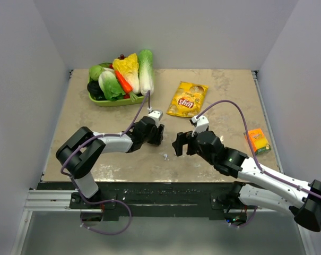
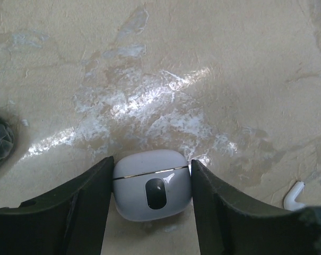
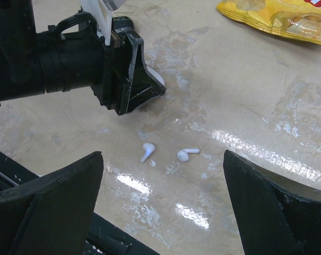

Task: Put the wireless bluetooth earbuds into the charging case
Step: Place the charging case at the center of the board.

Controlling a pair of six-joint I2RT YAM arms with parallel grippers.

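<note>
Table (image 1: pixel 224 90): pale, glossy stone-look top; tray of vegetables (image 1: pixel 119 79) and yellow snack bag (image 1: pixel 187 99) sit far back, well apart from the work. Left gripper (image 1: pixel 154 135) is low at table centre, its jaws pressed against both flanks of the charging case (image 2: pixel 152 191), so we record a firm pinch. The case is a white rounded shell with a dark oval window facing the wrist camera. The seam line reads as lid closed, so we judge it must be opened before any insertion. Right gripper (image 1: pixel 179 144) hangs opposite with jaws spread wide and nothing between them. Below it the two earbuds (image 3: pixel 148 151) lie on the bare table, near each other but not touching, near the table's front edge and apart from the case. Both are white with short stems. We expect them to be very light, hard, smooth and far smaller than a finger, so likely to skid or flick on this shiny surface. Best hold, in our view: across the stem, fingers closed slowly, one bud at a time.
</note>
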